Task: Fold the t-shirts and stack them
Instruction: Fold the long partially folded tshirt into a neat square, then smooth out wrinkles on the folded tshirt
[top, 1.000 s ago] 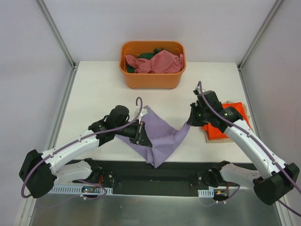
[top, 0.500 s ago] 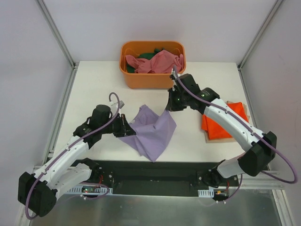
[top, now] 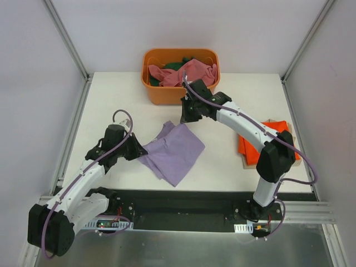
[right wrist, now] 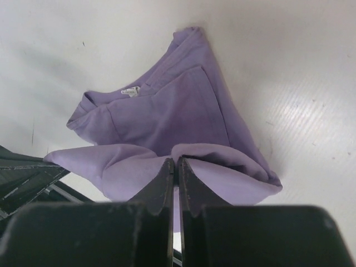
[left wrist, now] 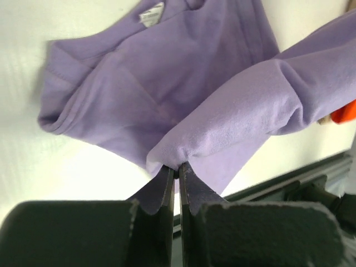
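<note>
My left gripper [left wrist: 178, 167] is pinched fully together on a fold of the soft lavender-purple cloth t-shirt [top: 175, 150]. The cloth bunches right at my fingertips and spreads away ahead of them over the white table [top: 111, 105]. My right gripper [right wrist: 177, 161] is likewise clamped tight on another edge of the same shirt, which billows just beyond its tips and lies flatter farther out.

A second ago I held this shirt stretched wide between my two grippers, the right one out beside the folded bright orange-red t-shirt [top: 250, 153]. Since then the right has swung across to just in front of the rigid orange plastic tub [top: 179, 95], and the left has drawn back toward its own side. The shirt has gone from a hanging sheet to lying mostly on the table, partly doubled over.

I judge this a fold in progress, with laying both edges down and letting go to follow. The crumpled dusty pink t-shirt [top: 186, 73] waits in the tub beyond my right gripper.
</note>
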Robot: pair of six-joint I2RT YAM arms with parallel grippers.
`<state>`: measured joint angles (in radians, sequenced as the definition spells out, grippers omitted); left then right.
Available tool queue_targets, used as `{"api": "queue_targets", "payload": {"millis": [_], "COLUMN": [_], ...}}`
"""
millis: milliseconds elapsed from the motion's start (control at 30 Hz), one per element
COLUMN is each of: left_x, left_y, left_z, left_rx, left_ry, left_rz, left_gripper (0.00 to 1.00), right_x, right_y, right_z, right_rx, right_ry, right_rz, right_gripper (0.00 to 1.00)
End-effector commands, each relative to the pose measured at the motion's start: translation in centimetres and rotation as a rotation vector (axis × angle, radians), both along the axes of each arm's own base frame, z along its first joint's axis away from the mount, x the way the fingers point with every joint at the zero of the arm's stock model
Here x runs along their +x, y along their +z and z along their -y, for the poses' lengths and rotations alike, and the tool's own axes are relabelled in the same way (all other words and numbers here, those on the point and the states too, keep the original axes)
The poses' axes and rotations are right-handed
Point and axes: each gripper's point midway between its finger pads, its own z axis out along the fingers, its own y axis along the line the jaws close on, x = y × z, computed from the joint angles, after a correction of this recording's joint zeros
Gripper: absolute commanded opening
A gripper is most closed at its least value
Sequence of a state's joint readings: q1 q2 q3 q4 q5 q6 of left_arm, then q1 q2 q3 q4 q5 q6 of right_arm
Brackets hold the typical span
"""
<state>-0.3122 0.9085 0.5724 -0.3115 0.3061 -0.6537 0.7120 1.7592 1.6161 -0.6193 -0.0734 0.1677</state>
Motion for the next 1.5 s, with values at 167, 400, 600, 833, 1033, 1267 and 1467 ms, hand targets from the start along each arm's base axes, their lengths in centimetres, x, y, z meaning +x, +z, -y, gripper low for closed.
{"api": "queue_targets", "payload": {"millis": [167,400,600,833,1033,1267,1467], "left_x": [1.4,2.7,3.0,1.7,1.9,3.5,6.2], "left_y": [-2.9,-4.6,-4.4,-4.8,-6.9,-8.5,-7.5], "left_z": [-4.7,-8.1,-8.5,-7.1,-3.9,-4.1,-2.0], "left_rx": [0.147,0.293,0.317,0.221,0.111,0.179,0.154], "left_ry": [0.274,0.434,0.455,0.418,0.304,0.291,0.156], "left_rz": [-0.038,-0.056,-0.079,-0.088,-0.157,-0.194,-0.144], "left_gripper": [0.0,0.05,0.57,0.87,0.81,0.52,0.22], "right_x": [5.2,9.4,10.2,3.0,-1.8,-6.4,-11.8], "right_y": [-0.4,-5.1,-3.9,-3.7,-9.6,-13.6,-16.1], "right_z": [-4.4,-7.7,-9.0,-6.0,-5.0,-2.4,2.0], "right_rx": [0.08,0.086,0.093,0.124,0.103,0.044,-0.049], "right_ry": [-0.019,-0.018,0.073,0.189,0.222,0.178,-0.012], "right_rz": [0.106,0.141,0.19,0.118,-0.046,-0.18,-0.17], "right_gripper": [0.01,0.15,0.9,0.96,0.96,0.96,0.96]}}
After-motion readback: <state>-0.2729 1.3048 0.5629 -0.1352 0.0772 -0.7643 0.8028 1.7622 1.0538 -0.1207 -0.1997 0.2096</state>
